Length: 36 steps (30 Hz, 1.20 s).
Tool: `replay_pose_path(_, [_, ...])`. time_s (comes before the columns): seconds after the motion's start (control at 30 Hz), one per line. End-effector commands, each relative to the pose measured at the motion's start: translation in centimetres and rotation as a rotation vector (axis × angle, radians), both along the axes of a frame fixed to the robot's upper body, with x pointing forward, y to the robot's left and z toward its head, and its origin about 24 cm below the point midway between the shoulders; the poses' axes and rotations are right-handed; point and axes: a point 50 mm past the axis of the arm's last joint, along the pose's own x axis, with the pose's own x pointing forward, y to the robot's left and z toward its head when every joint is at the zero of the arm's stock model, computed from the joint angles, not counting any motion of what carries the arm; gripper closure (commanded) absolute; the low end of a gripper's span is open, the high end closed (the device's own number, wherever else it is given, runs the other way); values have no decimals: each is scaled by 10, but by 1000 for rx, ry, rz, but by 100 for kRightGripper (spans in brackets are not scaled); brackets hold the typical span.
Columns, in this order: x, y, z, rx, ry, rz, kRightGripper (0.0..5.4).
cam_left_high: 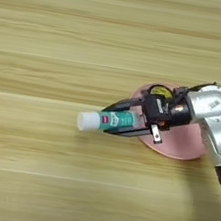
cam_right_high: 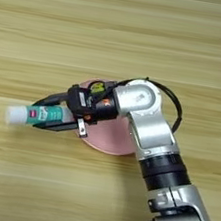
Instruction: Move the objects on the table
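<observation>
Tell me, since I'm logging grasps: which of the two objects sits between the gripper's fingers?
The glue stick, white with a teal label, lies sideways between the right gripper's black fingers. The tape roll rests apart on the pink plate, mostly hidden.

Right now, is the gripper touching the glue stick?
Touching. In the left eye view the right gripper has one black finger along each side of the glue stick, closed against its labelled body.

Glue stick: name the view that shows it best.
Left eye view. The glue stick lies nearer the picture's middle there, white cap and teal label plain between the gripper jaws. The right eye view shows it too, nearer the left edge.
</observation>
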Motion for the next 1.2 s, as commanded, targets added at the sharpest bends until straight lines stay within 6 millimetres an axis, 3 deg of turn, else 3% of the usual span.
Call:
replay_pose_path(0.03, [7,13,32,47,-127,15,374])
replay_pose_path(0.53, [1,51,6,9,-98,56,374])
replay_pose_path(1.2, [-4,100,-36,-111,-137,-33,374])
